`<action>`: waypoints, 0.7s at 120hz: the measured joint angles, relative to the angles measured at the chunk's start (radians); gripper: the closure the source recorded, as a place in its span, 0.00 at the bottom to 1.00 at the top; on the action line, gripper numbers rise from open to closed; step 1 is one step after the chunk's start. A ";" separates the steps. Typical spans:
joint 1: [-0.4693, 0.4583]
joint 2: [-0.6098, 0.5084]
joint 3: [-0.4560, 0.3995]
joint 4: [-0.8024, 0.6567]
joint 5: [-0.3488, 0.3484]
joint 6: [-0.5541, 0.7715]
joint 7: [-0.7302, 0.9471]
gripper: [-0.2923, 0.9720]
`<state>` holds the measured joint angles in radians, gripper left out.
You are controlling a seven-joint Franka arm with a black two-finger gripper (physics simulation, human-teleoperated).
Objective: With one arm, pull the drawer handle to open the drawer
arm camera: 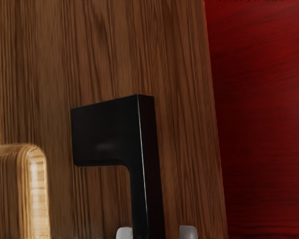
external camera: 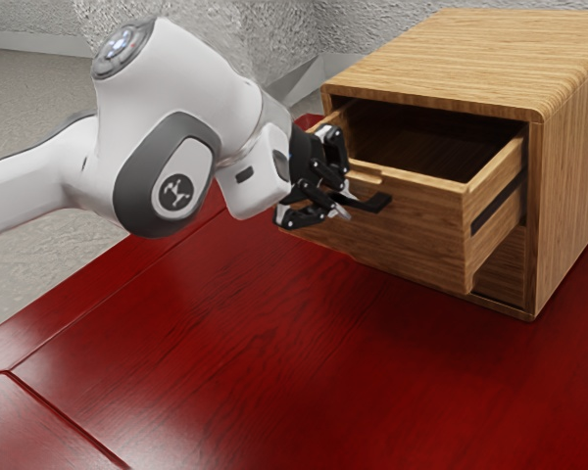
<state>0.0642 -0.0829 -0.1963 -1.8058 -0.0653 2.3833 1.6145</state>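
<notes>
A rough grey plaster wall (external camera: 225, 29) and a pale speckled floor (external camera: 29, 88) lie behind a dark red, glossy wooden bench (external camera: 274, 372) whose planks run lengthwise toward the exterior view's right. On the far right part of that bench stands a boxy cabinet of light striped wood with rounded edges (external camera: 470, 59), its open face turned toward the arm. From the upper part of that face a matching light wooden drawer (external camera: 421, 211) stands partly pulled out, so that its side wall and a dark groove along it show, and the hollow behind its front lies in shadow. A slim black bar handle with bent ends (external camera: 372, 203) sits on the drawer front, standing a little off the wood. The white and grey seven-joint arm (external camera: 167, 127) comes in from the exterior view's left, level with the drawer, and its black two-finger tool (external camera: 323, 196) is at the handle's near end, placed around the bar. Whether the tool is clamped on the bar or merely set around it, I cannot tell. In the wrist view the handle (arm camera: 144, 164) rises as a black bar that bends at a right angle toward a rounded pale wood edge (arm camera: 20, 189), with the drawer front's brown grain (arm camera: 114, 50) behind it and the red bench (arm camera: 259, 124) beyond the front's far edge.
</notes>
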 joint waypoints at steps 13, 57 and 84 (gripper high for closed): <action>0.004 -0.057 -0.002 -0.051 0.000 -0.014 -0.008 0.82; 0.010 -0.199 -0.006 -0.186 -0.002 -0.050 -0.037 0.81; 0.013 -0.209 -0.019 -0.186 -0.001 -0.088 -0.057 0.69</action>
<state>0.0769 -0.2918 -0.2153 -1.9917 -0.0667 2.2953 1.5576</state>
